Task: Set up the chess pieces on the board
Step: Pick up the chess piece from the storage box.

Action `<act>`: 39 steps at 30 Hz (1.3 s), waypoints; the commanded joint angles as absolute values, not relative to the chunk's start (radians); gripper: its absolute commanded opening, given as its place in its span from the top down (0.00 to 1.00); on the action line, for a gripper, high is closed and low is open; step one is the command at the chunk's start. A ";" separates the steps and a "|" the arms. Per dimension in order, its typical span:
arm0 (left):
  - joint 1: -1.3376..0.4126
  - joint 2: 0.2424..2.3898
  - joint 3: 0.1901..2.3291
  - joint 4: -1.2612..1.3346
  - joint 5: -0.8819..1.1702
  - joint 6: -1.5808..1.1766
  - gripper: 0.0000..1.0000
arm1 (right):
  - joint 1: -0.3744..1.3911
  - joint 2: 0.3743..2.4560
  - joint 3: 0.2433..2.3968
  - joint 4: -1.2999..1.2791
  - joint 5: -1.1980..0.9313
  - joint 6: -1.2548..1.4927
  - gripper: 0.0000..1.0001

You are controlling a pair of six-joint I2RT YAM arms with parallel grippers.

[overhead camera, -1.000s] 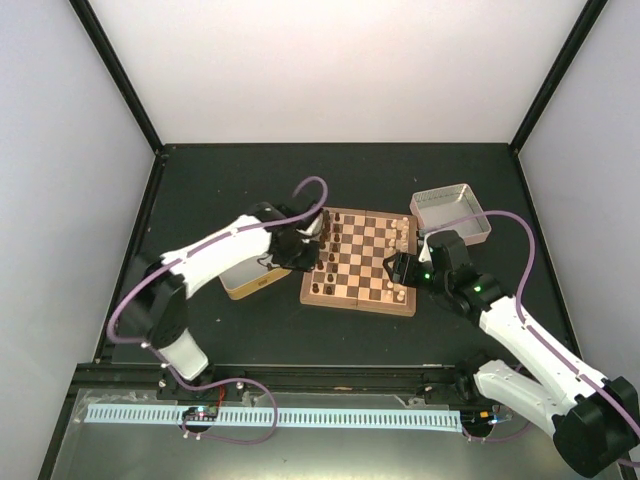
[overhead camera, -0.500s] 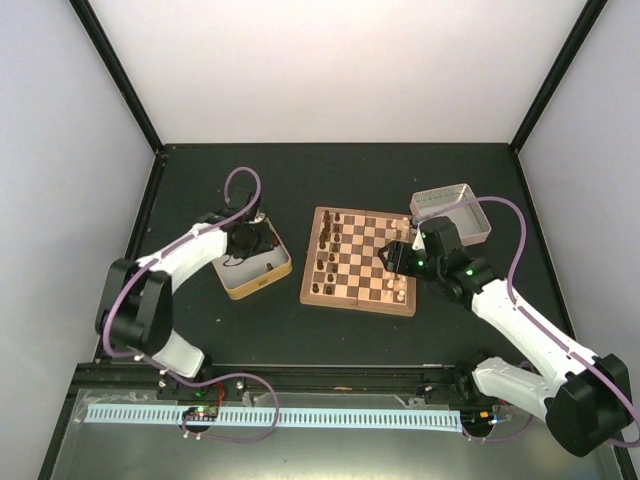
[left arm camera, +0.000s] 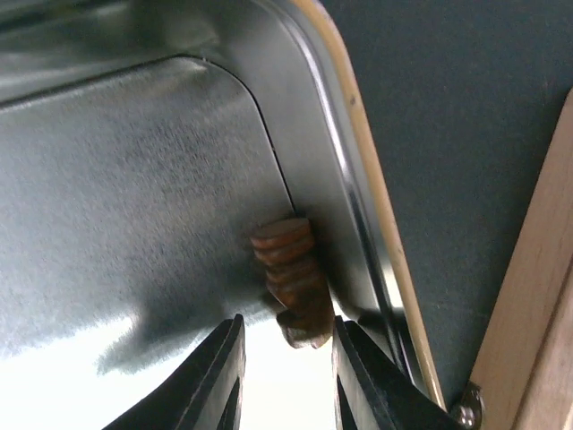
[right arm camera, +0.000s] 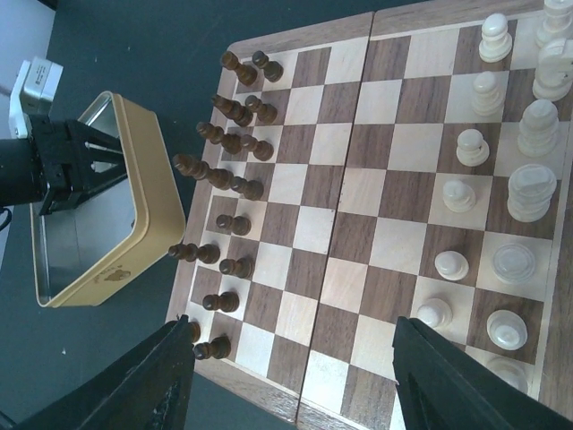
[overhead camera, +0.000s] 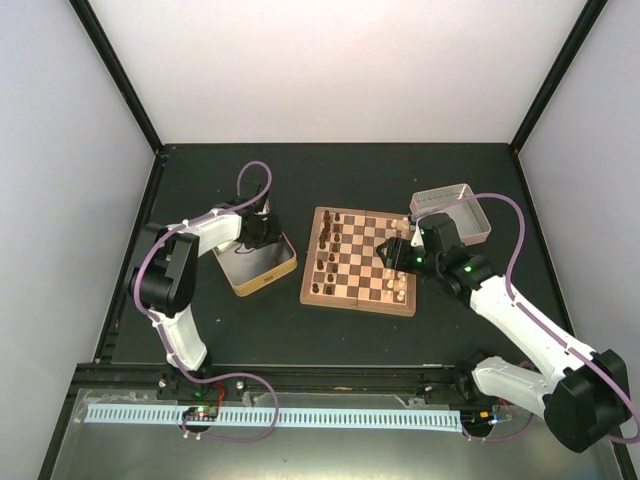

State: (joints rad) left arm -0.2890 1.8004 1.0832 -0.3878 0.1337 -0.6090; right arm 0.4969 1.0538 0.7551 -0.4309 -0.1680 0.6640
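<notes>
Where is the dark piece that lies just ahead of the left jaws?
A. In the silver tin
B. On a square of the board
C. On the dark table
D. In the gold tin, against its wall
D: the left wrist view shows the piece on its side on the shiny floor of the gold tin, lying against the tin's inner wall.
</notes>
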 commanded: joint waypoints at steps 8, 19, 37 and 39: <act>-0.283 1.873 1.166 -0.468 -0.044 -0.590 0.74 | 0.492 1.079 0.776 -0.402 -0.183 0.666 0.39; -0.280 1.832 1.173 -0.481 -0.064 -0.475 0.69 | 0.492 1.093 0.771 -0.388 -0.199 0.674 0.39; -0.280 1.891 1.277 -0.545 -0.080 0.024 0.64 | 0.492 1.103 0.809 -0.432 -0.197 0.666 0.39; -0.279 1.905 1.282 -0.550 -0.062 0.062 0.63 | 0.492 1.103 0.813 -0.436 -0.200 0.668 0.39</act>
